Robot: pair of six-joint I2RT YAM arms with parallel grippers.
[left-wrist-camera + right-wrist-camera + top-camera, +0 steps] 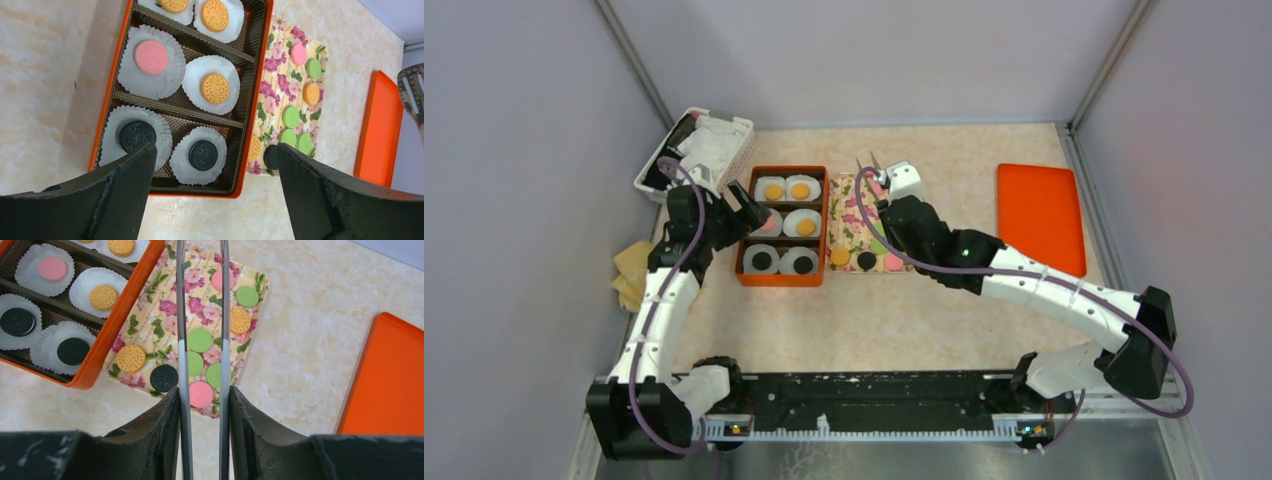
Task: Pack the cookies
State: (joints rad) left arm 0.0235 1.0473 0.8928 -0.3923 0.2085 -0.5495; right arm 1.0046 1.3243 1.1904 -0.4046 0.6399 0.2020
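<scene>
Tray (150, 315); cookies (200, 340) seemingly beneath right jaws

Open lane: bare desk (959, 165) between floral tray (846, 215) and orange lid (1039, 215). Open strip: bare desk on near side of orange box (782, 281). Left end effector (215, 148) hangs over box's left edge, jaws spread wide. Right end effector (202, 390), gripping tongs (181, 315), over tray; right arm (1024, 275) crosses tray's near right corner. Far left corner blocked by white basket (740, 148). Three sides closed by walls (504, 200).
</scene>
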